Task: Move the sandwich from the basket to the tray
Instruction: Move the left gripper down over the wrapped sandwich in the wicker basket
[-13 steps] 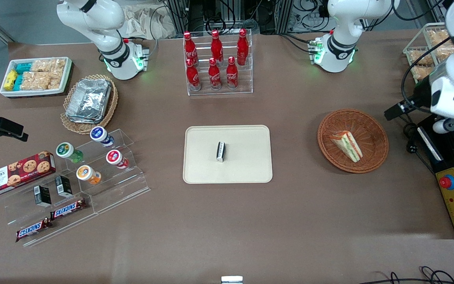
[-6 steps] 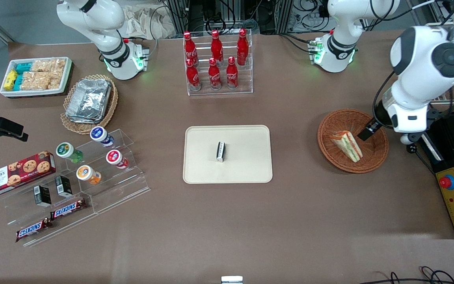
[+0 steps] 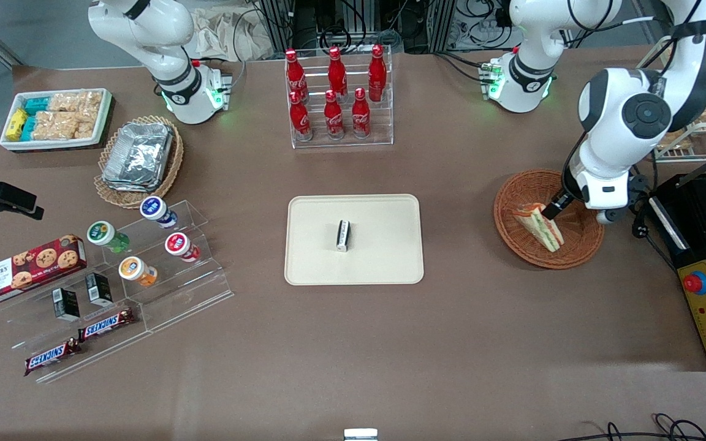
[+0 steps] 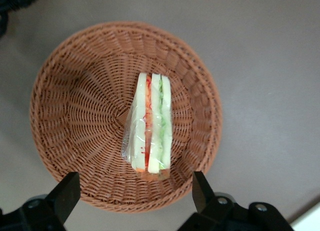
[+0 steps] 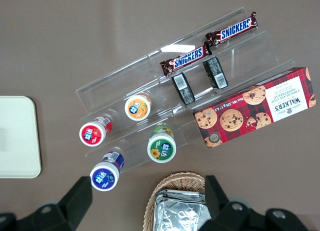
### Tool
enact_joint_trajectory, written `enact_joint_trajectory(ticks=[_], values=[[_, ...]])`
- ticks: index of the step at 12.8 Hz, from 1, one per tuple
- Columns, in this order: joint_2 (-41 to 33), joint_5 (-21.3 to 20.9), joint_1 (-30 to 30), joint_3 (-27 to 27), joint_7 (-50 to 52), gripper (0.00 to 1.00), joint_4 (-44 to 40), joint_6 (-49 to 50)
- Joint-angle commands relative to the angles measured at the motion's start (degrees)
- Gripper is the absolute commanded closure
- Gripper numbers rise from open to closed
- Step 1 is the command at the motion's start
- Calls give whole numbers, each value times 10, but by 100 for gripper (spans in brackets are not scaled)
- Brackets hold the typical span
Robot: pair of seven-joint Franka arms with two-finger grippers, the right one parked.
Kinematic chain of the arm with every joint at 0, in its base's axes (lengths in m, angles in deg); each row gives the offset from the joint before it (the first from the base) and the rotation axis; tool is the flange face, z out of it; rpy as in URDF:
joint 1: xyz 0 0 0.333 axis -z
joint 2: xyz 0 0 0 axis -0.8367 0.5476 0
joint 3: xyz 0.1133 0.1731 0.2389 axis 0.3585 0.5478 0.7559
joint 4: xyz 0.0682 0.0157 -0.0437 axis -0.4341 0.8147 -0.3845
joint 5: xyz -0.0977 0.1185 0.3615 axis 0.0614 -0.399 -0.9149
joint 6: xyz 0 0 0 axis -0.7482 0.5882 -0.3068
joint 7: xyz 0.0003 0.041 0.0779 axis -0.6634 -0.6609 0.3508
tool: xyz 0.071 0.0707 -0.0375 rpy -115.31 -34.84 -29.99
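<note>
Item 1, my gripper (image 4: 132, 193): held above the basket (image 3: 586, 245), short of its middle in my wrist view. My 2 fingers (image 4: 65, 193) stand wide apart with nothing between them. Nothing is touched yet.

Item 2, the sandwich (image 3: 540, 225): 1 wrapped wedge, lying in the basket's bowl, slightly toward the tray from the basket's centre. In the front view my gripper (image 3: 554, 210) sits just beside its broad end, a little farther from the camera.

Item 3, the governing relation: in my wrist view the sandwich (image 4: 150, 123) lies below and ahead of my jaws, its long axis running straight away from me, square to the line joining my fingers. Its layered edge faces up. My opening looks wider than the wedge is thick, so I judge that closing would press on the 2 bread faces, which is the grip I want. I still need to shift forward over its middle and descend.

Item 4, the tray (image 3: 390, 269): well apart from the basket, toward the parked arm's end of the table. It carries 1 small black-and-white packet (image 3: 343, 235) near its centre; bare surface remains all around it.

Status: approach stage, sandwich not yet grasped.
</note>
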Motion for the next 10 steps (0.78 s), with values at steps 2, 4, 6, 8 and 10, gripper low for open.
enact_joint_trajectory(ticks=[2, 4, 6, 8, 10], values=[[24, -15, -20, 1, 18, 0, 55, -93], [38, -15, -29, 1, 18, 0, 55, -103], [53, -14, -39, 1, 18, 0, 55, -117], [68, -13, -39, 1, 18, 0, 55, -134], [85, -11, -38, 0, 20, 0, 59, -160]])
